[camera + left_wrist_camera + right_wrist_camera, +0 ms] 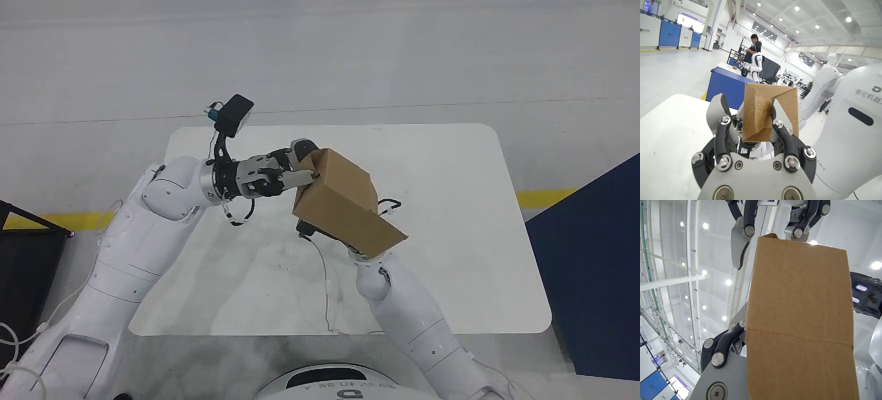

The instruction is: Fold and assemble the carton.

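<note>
A brown carton (345,203), folded into a box, is held tilted above the white table (460,190). My right gripper (345,225) is beneath it and shut on it, with a dark finger (305,229) showing at the carton's edge. In the right wrist view the carton's side panel (798,313) hides most of that gripper. My left gripper (748,98) is open at the carton's far-left end. One of its fingertips (773,108) presses on the creased end flap (757,113); the other finger (724,106) stands apart from the carton.
A thin cable (325,285) trails over the table under the carton. A blue partition (590,270) stands off the table's right edge and a dark stand (25,265) off its left. The table's right half is bare.
</note>
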